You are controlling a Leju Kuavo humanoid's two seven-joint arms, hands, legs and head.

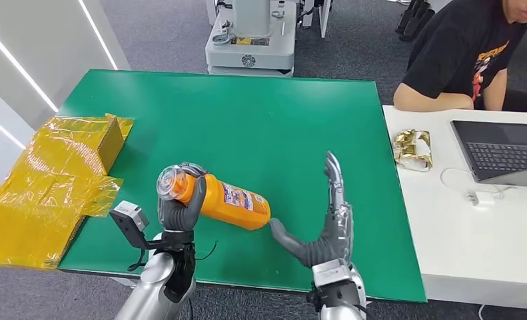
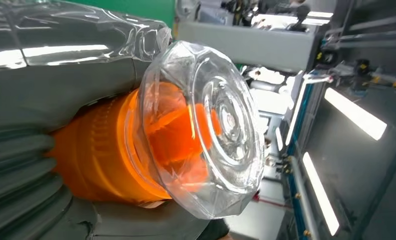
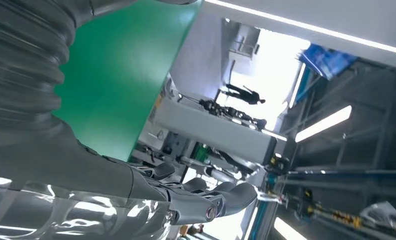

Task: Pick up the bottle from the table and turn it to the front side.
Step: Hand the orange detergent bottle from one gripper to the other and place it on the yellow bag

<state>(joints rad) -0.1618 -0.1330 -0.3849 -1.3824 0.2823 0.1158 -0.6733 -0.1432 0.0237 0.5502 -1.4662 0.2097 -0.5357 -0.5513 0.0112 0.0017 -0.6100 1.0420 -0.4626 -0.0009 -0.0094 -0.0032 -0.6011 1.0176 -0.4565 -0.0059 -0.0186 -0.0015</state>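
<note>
An orange bottle (image 1: pixel 230 200) with a clear cap (image 1: pixel 171 181) and a pale label lies tilted above the green table (image 1: pixel 260 120), cap end toward me. My left hand (image 1: pixel 179 210) grips it around the neck just behind the cap. In the left wrist view the clear cap (image 2: pixel 211 130) and the orange neck (image 2: pixel 100 150) sit between the grey fingers. My right hand (image 1: pixel 327 227) stands upright with fingers straight, and its thumb reaches to the bottle's base. The right hand's fingers (image 3: pixel 206 200) look spread in the right wrist view.
Crumpled yellow film and a yellow box (image 1: pixel 60 180) lie at the table's left edge. A white table (image 1: pixel 467 240) on the right carries a laptop (image 1: pixel 500 150), a cable and a gold wrapper (image 1: pixel 412 148). A person (image 1: pixel 467 53) sits behind it. A robot base (image 1: pixel 250 37) stands beyond the table.
</note>
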